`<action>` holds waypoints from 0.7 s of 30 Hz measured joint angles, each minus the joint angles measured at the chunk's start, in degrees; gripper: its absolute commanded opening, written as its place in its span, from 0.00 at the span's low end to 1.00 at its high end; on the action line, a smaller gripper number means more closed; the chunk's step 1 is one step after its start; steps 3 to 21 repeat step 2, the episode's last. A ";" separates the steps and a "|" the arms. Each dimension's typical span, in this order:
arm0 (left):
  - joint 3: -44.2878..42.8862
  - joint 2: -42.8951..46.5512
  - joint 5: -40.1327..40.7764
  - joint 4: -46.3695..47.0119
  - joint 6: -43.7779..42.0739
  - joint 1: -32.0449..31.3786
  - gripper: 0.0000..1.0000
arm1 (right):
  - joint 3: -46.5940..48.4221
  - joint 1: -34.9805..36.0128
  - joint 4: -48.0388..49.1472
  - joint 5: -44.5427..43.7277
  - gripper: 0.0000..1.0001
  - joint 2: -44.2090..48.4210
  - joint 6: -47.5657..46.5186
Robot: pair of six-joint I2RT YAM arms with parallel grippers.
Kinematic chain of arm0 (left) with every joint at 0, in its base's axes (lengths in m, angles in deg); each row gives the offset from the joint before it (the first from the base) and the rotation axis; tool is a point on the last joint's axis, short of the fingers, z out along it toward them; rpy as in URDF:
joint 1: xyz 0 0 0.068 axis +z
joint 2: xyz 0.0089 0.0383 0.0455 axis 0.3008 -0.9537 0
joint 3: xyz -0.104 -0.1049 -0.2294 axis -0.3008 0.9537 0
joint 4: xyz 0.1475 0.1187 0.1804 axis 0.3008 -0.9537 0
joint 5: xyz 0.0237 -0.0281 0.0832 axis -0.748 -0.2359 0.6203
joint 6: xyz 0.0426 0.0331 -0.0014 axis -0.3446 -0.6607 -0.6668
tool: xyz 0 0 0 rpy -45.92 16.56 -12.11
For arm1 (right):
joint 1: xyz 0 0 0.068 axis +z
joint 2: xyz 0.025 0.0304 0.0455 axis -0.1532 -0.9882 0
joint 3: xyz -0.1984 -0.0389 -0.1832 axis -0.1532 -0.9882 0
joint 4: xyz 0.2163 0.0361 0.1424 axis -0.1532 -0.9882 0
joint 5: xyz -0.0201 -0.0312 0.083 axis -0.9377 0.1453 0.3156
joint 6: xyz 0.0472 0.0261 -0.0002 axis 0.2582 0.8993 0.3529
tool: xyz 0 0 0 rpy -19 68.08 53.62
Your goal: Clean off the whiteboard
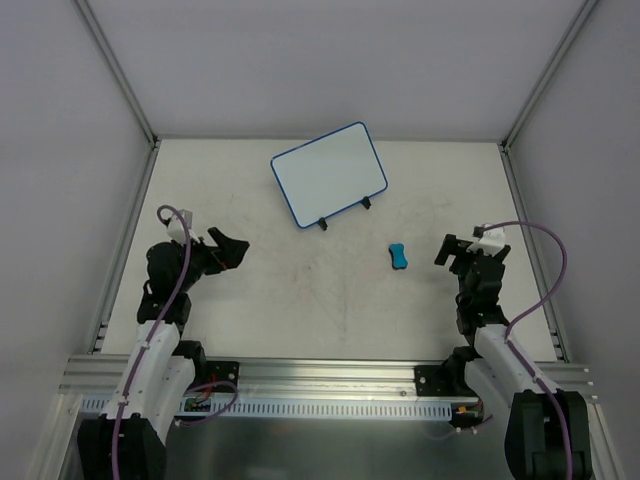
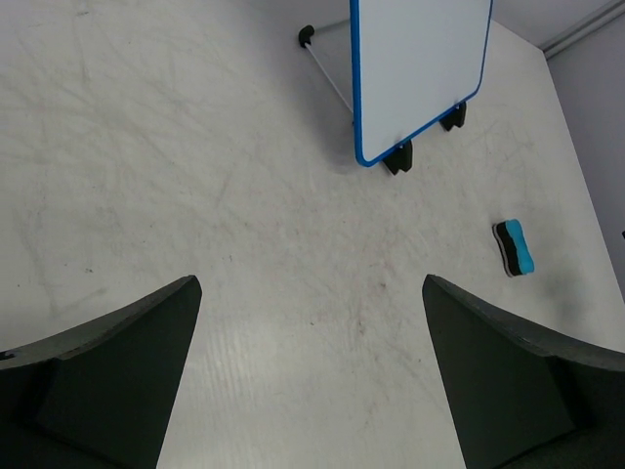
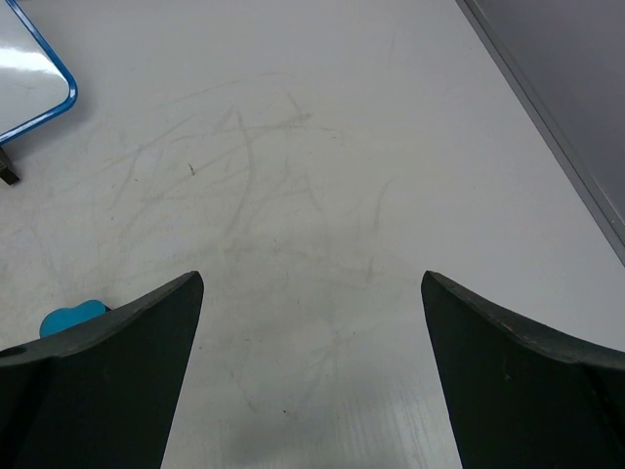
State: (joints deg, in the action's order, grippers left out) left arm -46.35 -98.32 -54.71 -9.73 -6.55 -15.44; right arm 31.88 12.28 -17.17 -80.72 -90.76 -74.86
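Observation:
The whiteboard (image 1: pixel 328 172), white with a thin blue rim and two black feet, stands tilted at the back centre of the table; it also shows in the left wrist view (image 2: pixel 420 68) and its corner in the right wrist view (image 3: pixel 29 83). Its face looks blank. A small blue eraser (image 1: pixel 399 256) lies on the table in front of it, to the right; it also shows in the left wrist view (image 2: pixel 515 248) and at the right wrist view's left edge (image 3: pixel 70 316). My left gripper (image 1: pixel 232 250) is open and empty at the left. My right gripper (image 1: pixel 456 251) is open and empty, right of the eraser.
The table (image 1: pixel 330 310) is off-white with faint scuff marks. Grey walls with metal frame posts (image 1: pixel 120 75) enclose the left, back and right sides. An aluminium rail (image 1: pixel 330 385) runs along the near edge between the arm bases.

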 measured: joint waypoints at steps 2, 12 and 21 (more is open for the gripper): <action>0.00 -0.63 -0.04 -0.07 -0.13 0.00 0.99 | 0.00 0.00 -0.02 0.00 0.99 0.00 0.00; 0.00 -0.63 -0.04 -0.07 -0.13 0.00 0.99 | 0.00 0.00 -0.02 0.00 0.99 0.00 0.00; 0.00 -0.63 -0.04 -0.07 -0.13 0.00 0.99 | 0.00 0.00 -0.02 0.00 0.99 0.00 0.00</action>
